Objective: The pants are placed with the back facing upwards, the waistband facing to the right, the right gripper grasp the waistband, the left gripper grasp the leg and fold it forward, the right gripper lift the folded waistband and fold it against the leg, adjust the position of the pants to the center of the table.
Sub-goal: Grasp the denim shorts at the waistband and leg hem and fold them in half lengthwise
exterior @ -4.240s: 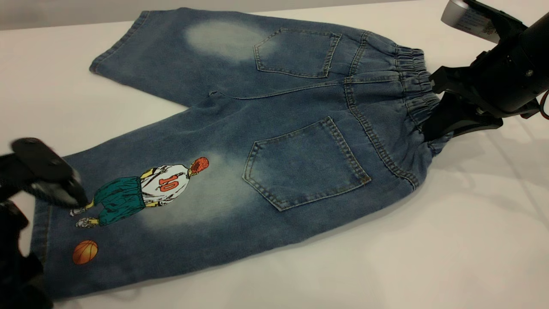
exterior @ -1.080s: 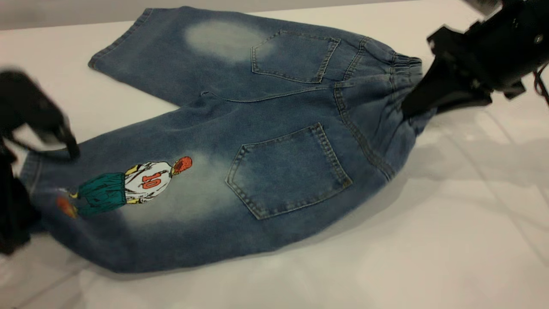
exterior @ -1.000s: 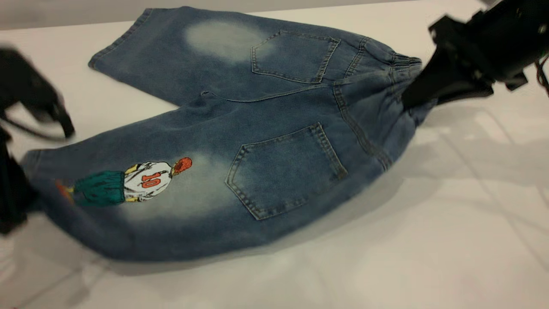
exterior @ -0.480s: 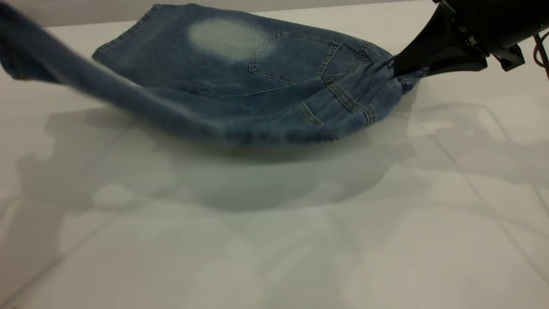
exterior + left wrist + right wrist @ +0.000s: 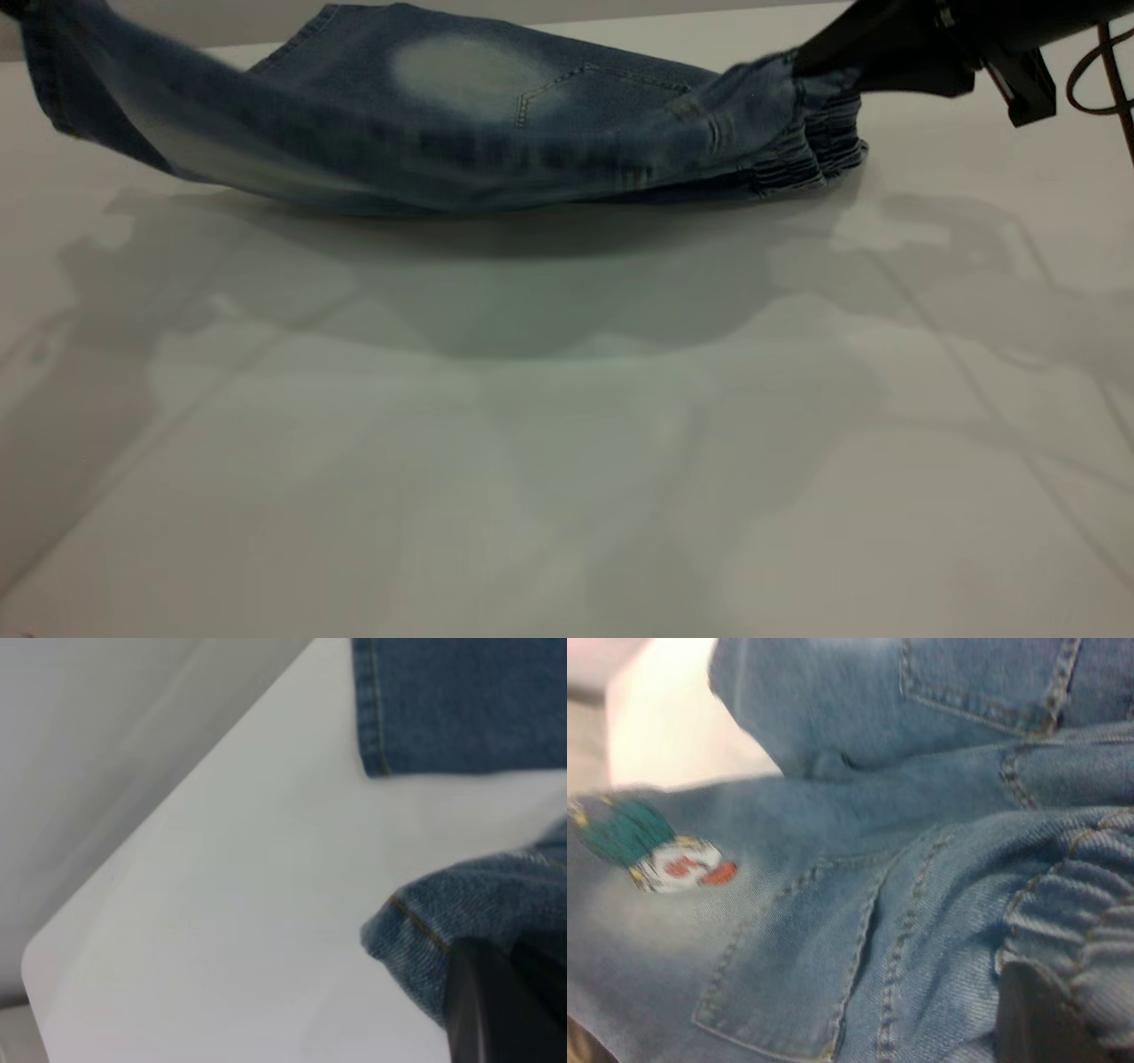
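Observation:
The blue denim pants (image 5: pixel 461 133) lie on the white table (image 5: pixel 567 443) with their near half raised off it. My right gripper (image 5: pixel 811 60) is shut on the ruffled waistband (image 5: pixel 828 133), which hangs doubled at the far right. In the right wrist view the waistband (image 5: pixel 1081 930) bunches against my fingertip (image 5: pixel 1036 1019). The leg (image 5: pixel 106 97) stretches up to the top left corner, its print turned away; the player print (image 5: pixel 664 859) shows from the right wrist. My left gripper (image 5: pixel 483 979) is shut on the leg's hem (image 5: pixel 416 930) above the table. The plain leg (image 5: pixel 461 71) lies flat behind.
The plain leg's hem (image 5: pixel 443 709) lies near the table's far left part, with the table's rounded corner (image 5: pixel 35 966) beyond it. A wide bare stretch of tabletop (image 5: pixel 567 496) spreads in front of the pants. A black cable (image 5: pixel 1099 80) loops off the right arm.
Both grippers have risen and gone toward the table's far side, carrying the printed leg and near waistband over the plain half. The lifted fold now hangs higher and the waistband is doubled.

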